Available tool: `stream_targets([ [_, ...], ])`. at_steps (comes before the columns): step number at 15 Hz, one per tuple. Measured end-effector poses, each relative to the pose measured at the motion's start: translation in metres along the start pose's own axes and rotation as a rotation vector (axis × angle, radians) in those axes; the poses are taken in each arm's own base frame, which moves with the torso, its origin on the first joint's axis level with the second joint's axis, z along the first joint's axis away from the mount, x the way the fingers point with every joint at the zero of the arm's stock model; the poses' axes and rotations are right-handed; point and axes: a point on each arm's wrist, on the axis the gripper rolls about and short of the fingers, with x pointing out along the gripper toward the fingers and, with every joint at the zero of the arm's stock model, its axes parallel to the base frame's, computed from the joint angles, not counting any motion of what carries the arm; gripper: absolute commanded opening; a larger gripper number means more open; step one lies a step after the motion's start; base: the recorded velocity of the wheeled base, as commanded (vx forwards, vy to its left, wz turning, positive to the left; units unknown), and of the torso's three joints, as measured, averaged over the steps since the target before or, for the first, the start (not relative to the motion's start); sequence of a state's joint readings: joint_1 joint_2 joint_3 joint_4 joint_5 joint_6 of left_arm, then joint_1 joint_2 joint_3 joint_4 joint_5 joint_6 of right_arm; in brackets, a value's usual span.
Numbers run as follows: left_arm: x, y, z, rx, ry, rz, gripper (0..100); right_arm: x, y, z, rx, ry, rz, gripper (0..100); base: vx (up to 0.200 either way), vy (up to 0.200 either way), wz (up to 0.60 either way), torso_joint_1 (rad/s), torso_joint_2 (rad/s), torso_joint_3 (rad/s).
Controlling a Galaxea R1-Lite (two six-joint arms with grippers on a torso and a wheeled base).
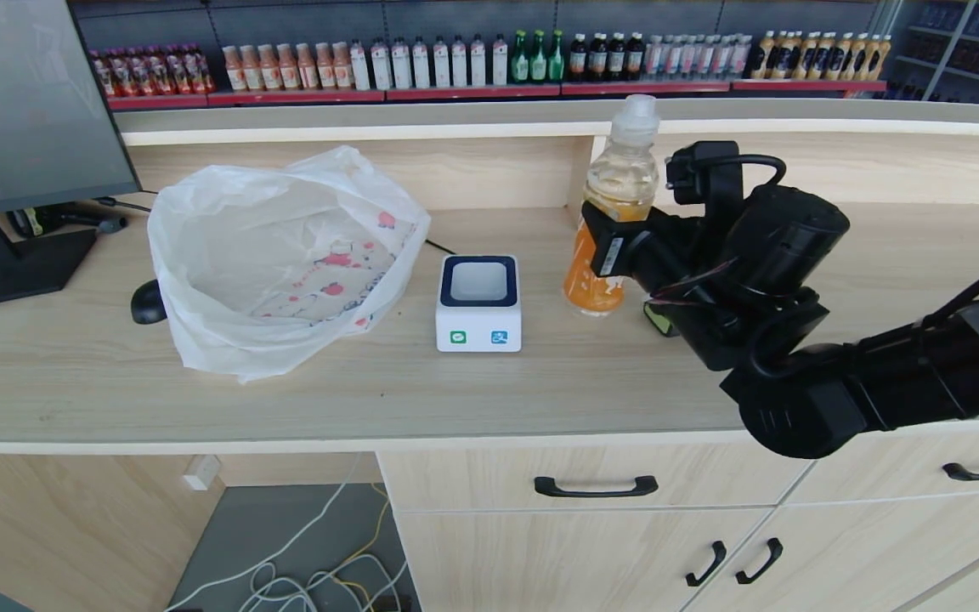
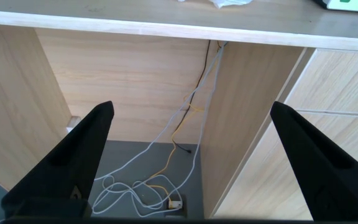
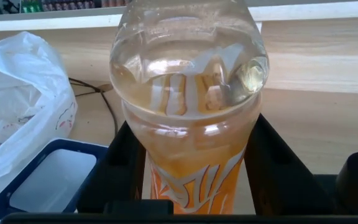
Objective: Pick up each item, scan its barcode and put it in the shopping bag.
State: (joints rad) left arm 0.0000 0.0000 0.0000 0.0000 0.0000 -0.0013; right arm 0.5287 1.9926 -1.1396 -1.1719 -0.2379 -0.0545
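Note:
A clear bottle of orange drink (image 1: 621, 183) with a white cap stands upright to the right of the white scanner box (image 1: 478, 303). My right gripper (image 1: 617, 238) is shut on its middle, one finger on each side of the label. The right wrist view looks straight at the bottle (image 3: 188, 124), with the scanner (image 3: 48, 186) and the bag (image 3: 17, 106) beyond it. Whether the bottle's base touches the counter is unclear. The white plastic shopping bag (image 1: 277, 255) lies open on the counter, left of the scanner. My left gripper (image 2: 191, 162) hangs open in front of the counter edge, facing cables on the floor.
A monitor (image 1: 22, 102) stands at the counter's far left, and a black mouse (image 1: 148, 302) lies beside the bag. A raised ledge (image 1: 370, 127) runs along the back. Drawers with black handles (image 1: 596, 486) sit under the counter. A cable (image 1: 438, 246) trails behind the scanner.

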Motion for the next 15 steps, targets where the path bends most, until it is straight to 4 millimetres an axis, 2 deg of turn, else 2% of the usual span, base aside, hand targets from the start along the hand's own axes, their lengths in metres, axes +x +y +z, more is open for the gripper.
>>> stream_targets([
  [8, 0.000, 0.000, 0.000, 0.000, 0.000, 0.000, 100, -0.015, -0.005, 0.039, 0.019, -0.073, 0.001, 0, 0.000, 0.000, 0.00, 0.000, 0.00, 0.000],
  [13, 0.000, 0.000, 0.000, 0.000, 0.000, -0.001, 100, -0.054, -0.013, 0.054, 0.014, -0.047, 0.024, 0, 0.000, 0.000, 0.00, 0.000, 0.00, 0.000],
  [15, 0.000, 0.000, 0.000, 0.000, 0.000, -0.001, 100, -0.077, -0.011, 0.054, 0.012, -0.011, 0.058, 0, 0.000, 0.000, 0.00, 0.000, 0.00, 0.000],
])
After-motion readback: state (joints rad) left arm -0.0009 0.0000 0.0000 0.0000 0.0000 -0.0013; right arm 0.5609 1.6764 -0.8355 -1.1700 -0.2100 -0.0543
